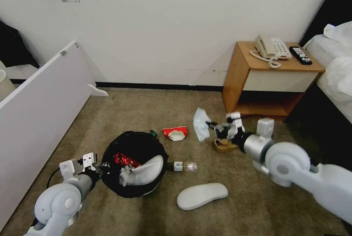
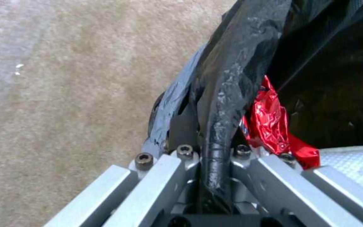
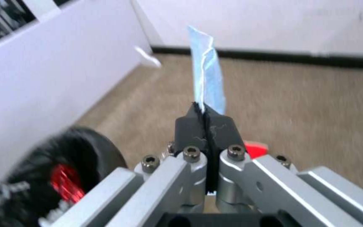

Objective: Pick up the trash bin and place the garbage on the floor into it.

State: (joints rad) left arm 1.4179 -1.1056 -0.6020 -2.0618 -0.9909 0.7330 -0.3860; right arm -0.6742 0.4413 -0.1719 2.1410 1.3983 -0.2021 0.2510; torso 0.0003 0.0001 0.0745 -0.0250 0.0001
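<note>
At lower left of the head view, the trash bin is clamped at its bag-lined rim by the left gripper; 1 slipper and a red wrapper are inside. At centre right, a pale blue face mask is pinched by the right gripper. A bottle, its label unreadable, 1 slipper and a red-and-white wrapper are left on the floor.

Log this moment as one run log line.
left gripper: shut on bin rim | right gripper: shut on face mask, held above floor | in bin: slipper, red wrapper
</note>
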